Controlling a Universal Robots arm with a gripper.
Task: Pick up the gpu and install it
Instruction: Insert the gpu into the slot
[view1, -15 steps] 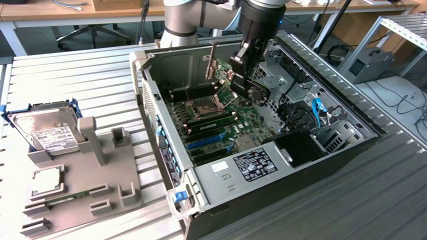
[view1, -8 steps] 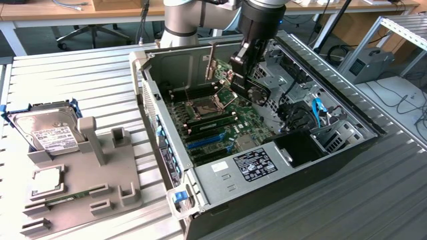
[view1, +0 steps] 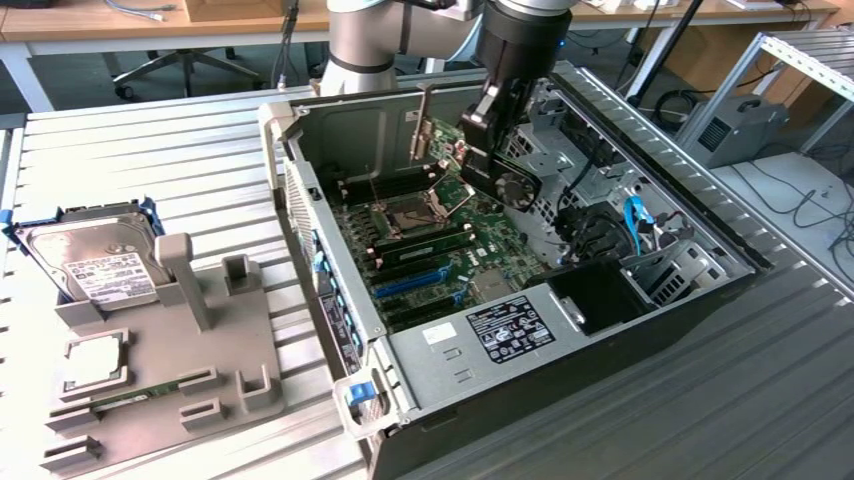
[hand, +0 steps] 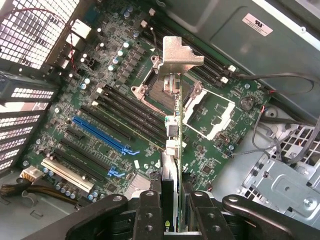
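- My gripper (view1: 489, 140) is pinching the gpu (view1: 515, 186), a flat green circuit card with a black round fan shroud and a long silver metal end bracket.
- In the wrist view my two black fingers (hand: 150, 215) press against either face of the gpu (hand: 173, 131), which I see edge-on, running away from my gripper (hand: 175, 200).
- The silver end bracket (hand: 178, 54) sits at the far end of the card. In the exterior view it stands upright as a thin strip (view1: 424, 120).
- I hold the card inside the open black and grey metal computer case (view1: 400, 400), over the green motherboard (view1: 414, 250).
- The card hangs over the part of the motherboard (hand: 125, 100) around the silver processor socket frame (hand: 150, 92). It is beside, not in, the long blue expansion slot (hand: 100, 132).
- The card's lower edge seems to be clear of the board, though the edge-on view leaves me unsure.
- In the exterior view the blue expansion slot (view1: 407, 285) lies nearer the camera than the card.
- On the exterior view's left, well apart from the case, a silver boxy hard drive with a white label (view1: 94, 265) leans in a grey plastic holder (view1: 174, 370).
- Case and holder both rest on a table of pale metal slats (view1: 160, 170).
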